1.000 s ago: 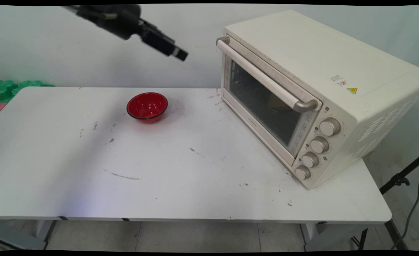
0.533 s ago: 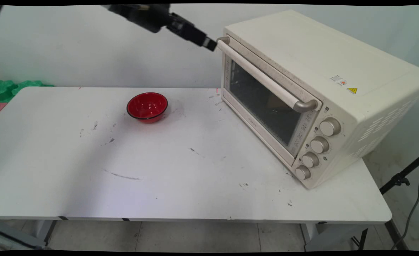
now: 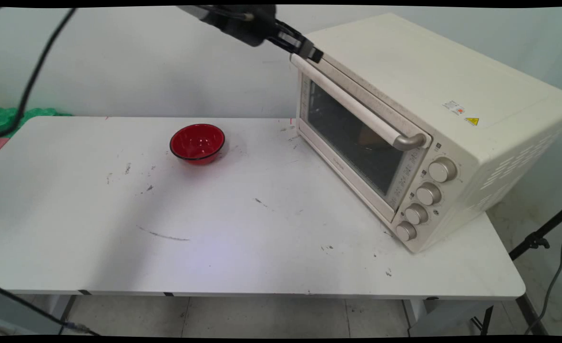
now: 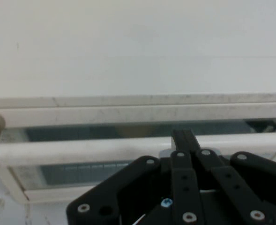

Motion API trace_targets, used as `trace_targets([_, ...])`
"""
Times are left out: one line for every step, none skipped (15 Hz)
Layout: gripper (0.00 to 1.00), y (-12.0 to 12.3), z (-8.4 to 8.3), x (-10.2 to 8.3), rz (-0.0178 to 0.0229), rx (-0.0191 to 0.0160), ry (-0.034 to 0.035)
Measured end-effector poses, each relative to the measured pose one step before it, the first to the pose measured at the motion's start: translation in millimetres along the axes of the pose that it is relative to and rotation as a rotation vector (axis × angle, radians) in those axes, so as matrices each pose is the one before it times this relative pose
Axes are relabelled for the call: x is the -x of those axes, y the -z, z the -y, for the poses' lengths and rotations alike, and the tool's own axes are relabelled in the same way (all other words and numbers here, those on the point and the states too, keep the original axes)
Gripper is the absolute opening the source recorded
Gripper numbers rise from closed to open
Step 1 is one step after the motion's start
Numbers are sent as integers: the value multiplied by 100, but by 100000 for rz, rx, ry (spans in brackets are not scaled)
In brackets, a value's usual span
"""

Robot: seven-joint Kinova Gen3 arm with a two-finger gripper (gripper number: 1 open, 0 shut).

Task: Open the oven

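We see the gripper (image 3: 315, 53) high at the top of the main view, its tip now at the far end of the oven's handle (image 3: 357, 102), where the bar meets the upper corner of the door (image 3: 352, 143). A second ago it hung in open air above the table, well to the left of the toaster oven (image 3: 433, 124); half a second ago its tip had just reached the handle's metal end cap; now it has pushed further in and lies over that end of the bar. The arm has travelled steadily rightward and slightly upward, and a black cable (image 3: 33, 76) has swung into sight at the left.

In the hand view the handle (image 4: 81, 150) runs across the picture just beyond the black linkage, with the door's glass behind it and the oven's top above. The fingers stand together in a narrow stack and we see no gap between them — the gripper (image 4: 182, 138) looks closed, and it has nothing clasped. Its tip lies against the bar or just over it; whether it truly touches, we cannot tell.

The door is shut, flush with the oven's front. The red bowl (image 3: 197, 143) sits on the white table (image 3: 214, 238), well apart from the gripper and to the left of the oven — in the same spot throughout, as is the oven.
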Motion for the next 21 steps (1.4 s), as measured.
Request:
trace_targets([0,-547,-29,-90,69,-327,-578])
trace_targets([0,-796,-38,-122,115,-516,-835])
trace_targets([0,-533,-49,-76,140,-271,-642])
trace_targets([0,-741,-71,-96,233,-372,-919])
trace_targets([0,-855,-84,-105,264,-405,-1124])
trace_targets([0,-781,-85,-103,279,-363,-1050])
trace_targets([0,-606,-66,-86,240,-316,-805])
trace_targets([0,-392,-36,-58,174,-217,-510])
trace_targets([0,-528,-39,-72,248,-357,-665])
trace_targets([0,-300,-35,-51,226,-189,-401])
trace_targets([0,-333,-55,-89,275,-365,-569])
trace_targets([0,-330,-56,-66,341,-451,-559])
trace_targets([0,-238,-33,-22,313,-410,-394])
trace_targets([0,-262,-54,-9,400,-378,-385])
trace_targets([0,-140,-45,-15,224,-175,-246])
trace_targets([0,-128,-37,0,253,-277,-246])
trace_targets([0,-97,-22,20,258,-298,-183])
trace_targets([0,-113,-33,34,326,-302,-196])
trace_targets([0,-96,-32,76,436,-356,-183])
trace_targets([0,-97,-45,65,403,-262,-151])
trace_targets([0,-72,-26,68,361,-235,-94])
